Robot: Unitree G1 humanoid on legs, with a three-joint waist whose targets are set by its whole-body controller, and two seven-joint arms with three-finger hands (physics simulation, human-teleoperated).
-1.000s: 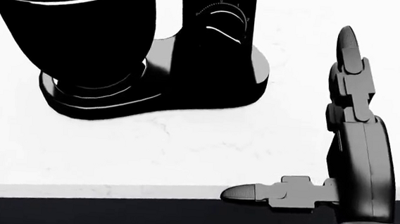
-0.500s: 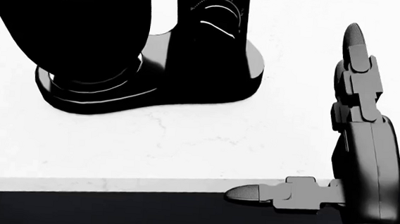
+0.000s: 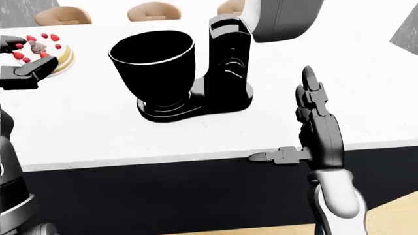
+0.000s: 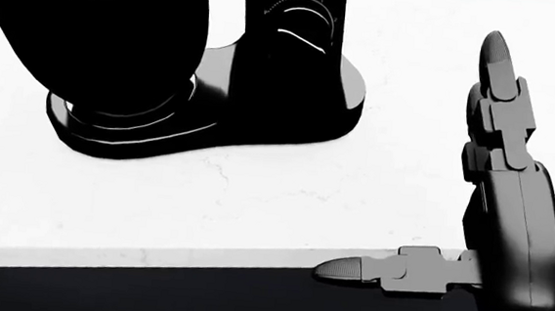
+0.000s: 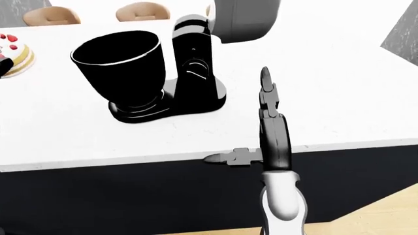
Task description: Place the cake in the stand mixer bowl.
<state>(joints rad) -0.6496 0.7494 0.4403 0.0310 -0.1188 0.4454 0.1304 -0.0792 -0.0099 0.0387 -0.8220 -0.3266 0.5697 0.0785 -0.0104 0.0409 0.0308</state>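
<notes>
Cake (image 3: pixel 44 49) by left robot hand (image 3: pixel 23 73) — grip unclear; bowl (image 3: pixel 153 66) empty — right robot hand (image 3: pixel 307 122) spread.

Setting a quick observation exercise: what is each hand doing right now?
Left hand: at the cake, mostly cut off; grip cannot be told.
Right hand: open, fingers spread, holding nothing.
</notes>
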